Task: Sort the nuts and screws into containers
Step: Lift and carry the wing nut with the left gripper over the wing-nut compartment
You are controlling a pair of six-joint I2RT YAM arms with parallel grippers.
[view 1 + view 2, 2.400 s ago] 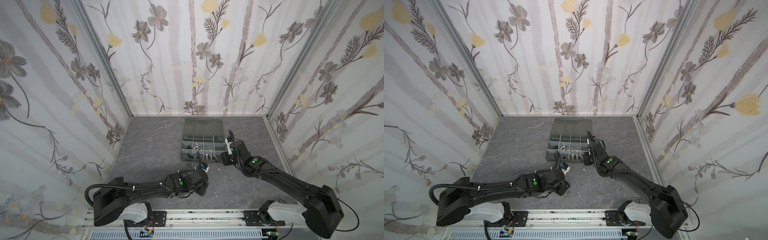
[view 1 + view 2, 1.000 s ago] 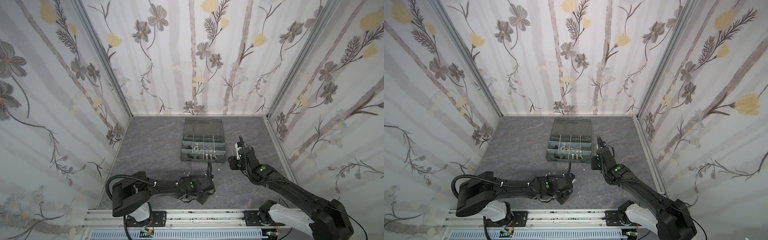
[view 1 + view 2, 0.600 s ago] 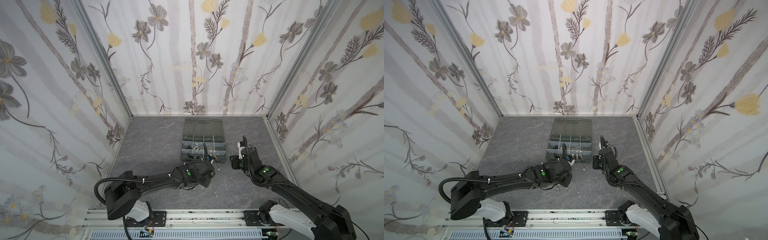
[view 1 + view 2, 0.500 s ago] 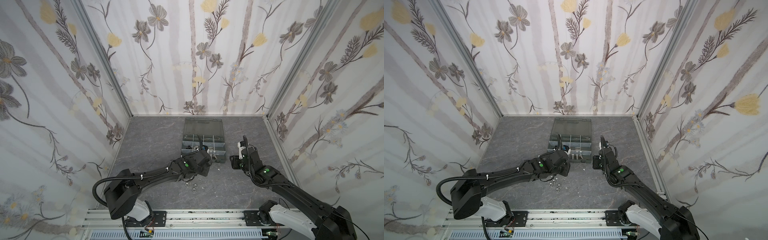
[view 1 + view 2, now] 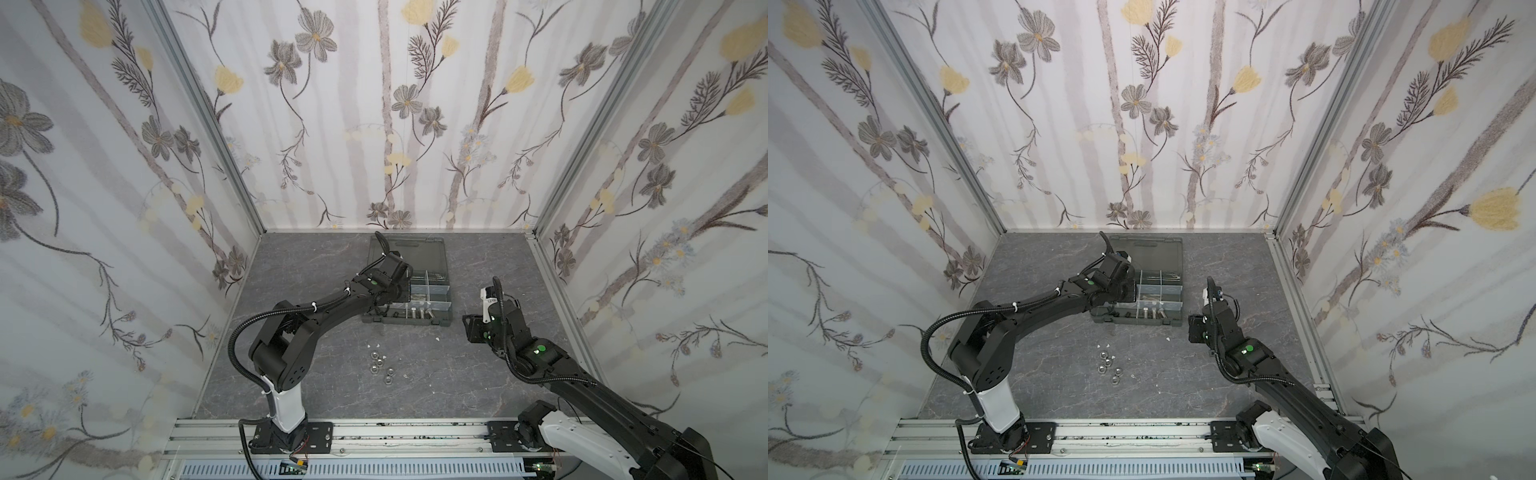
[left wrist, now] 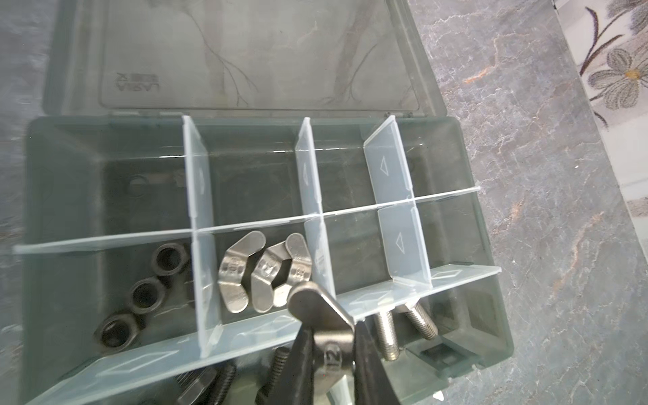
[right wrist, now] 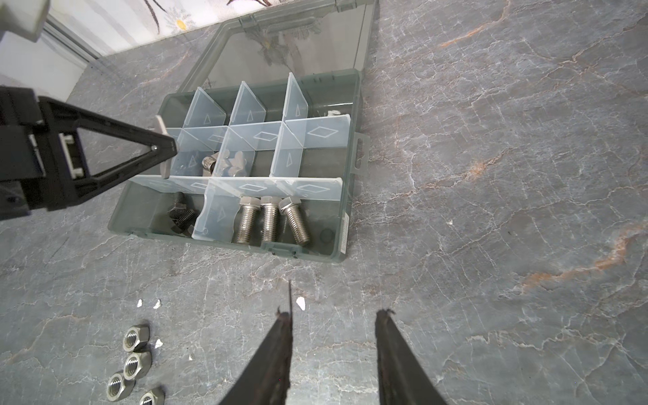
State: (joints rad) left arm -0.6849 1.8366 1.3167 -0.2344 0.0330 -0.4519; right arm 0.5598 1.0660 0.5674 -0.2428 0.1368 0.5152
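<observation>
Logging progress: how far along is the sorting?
Done: silver bolts, black screws, black nuts and wing nuts sit in separate case cells. In hand: left gripper holds another wing nut over them. Left: five hex nuts on the table; right gripper open, empty.

Five hex nuts (image 7: 137, 364), three bolts (image 7: 269, 219)

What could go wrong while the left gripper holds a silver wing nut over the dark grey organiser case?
The silver wing nut in the left gripper hangs over a pale translucent partition, not clearly over the cell with three wing nuts; released, it may drop among the black screws.
Five silver hex nuts lie close together; the open right gripper, picking one, could knock the others.
</observation>
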